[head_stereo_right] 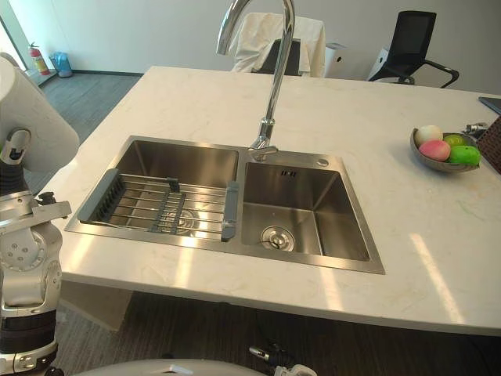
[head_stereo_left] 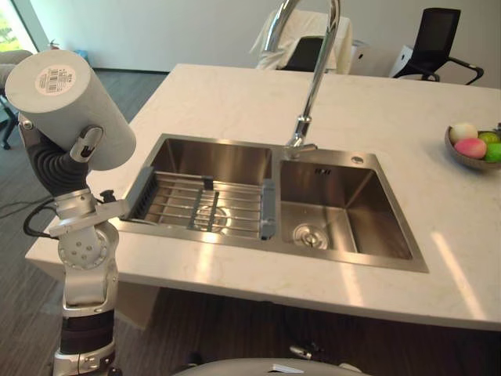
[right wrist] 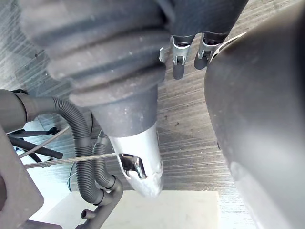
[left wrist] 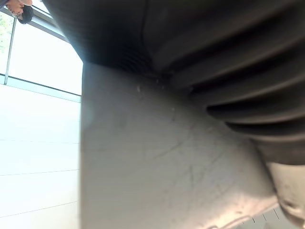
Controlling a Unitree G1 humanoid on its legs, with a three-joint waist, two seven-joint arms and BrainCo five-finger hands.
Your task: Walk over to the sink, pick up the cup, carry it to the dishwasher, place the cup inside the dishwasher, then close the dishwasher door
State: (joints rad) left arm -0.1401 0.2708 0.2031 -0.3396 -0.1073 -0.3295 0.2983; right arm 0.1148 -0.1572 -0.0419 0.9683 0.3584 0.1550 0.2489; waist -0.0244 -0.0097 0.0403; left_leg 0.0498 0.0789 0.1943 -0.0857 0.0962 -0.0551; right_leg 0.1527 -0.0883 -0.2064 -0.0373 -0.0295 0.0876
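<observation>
Closest to me, my left hand (head_stereo_left: 82,149) is raised by the near left corner of the counter (head_stereo_left: 235,102). Its thumb is curled against the side of the cup (head_stereo_left: 70,98), gripping it. The pale cup is lifted off every surface and tipped so that its labelled base faces my head camera. In the left wrist view its wall sits right against the hand's dark cover. I cannot tell whether it hangs over the counter's edge or just outside it.

My right hand (right wrist: 138,157) hangs low over the wood-grain floor (right wrist: 190,124), fingers relaxed and holding nothing.

Past the counter's near edge comes a narrow strip of bare stone, then the steel sink (head_stereo_left: 383,219), set flush. Its left basin holds a wire rack (head_stereo_left: 200,205) with grey ends that spans it side to side. The right basin shows just its drain (head_stereo_left: 311,235). The tall curved faucet (head_stereo_left: 313,86) rises from the back rim between the two basins, and its spout arches high over the sink.

Behind the sink the counter runs wide and bare to its far edge. To the right, well apart from the sink, a bowl (head_stereo_right: 442,166) holds pink, green and pale fruit.

Beyond the far edge stand a black chair (head_stereo_right: 411,39) and a chair draped in white cloth (head_stereo_right: 274,43). Open grey floor lies off the left side.
</observation>
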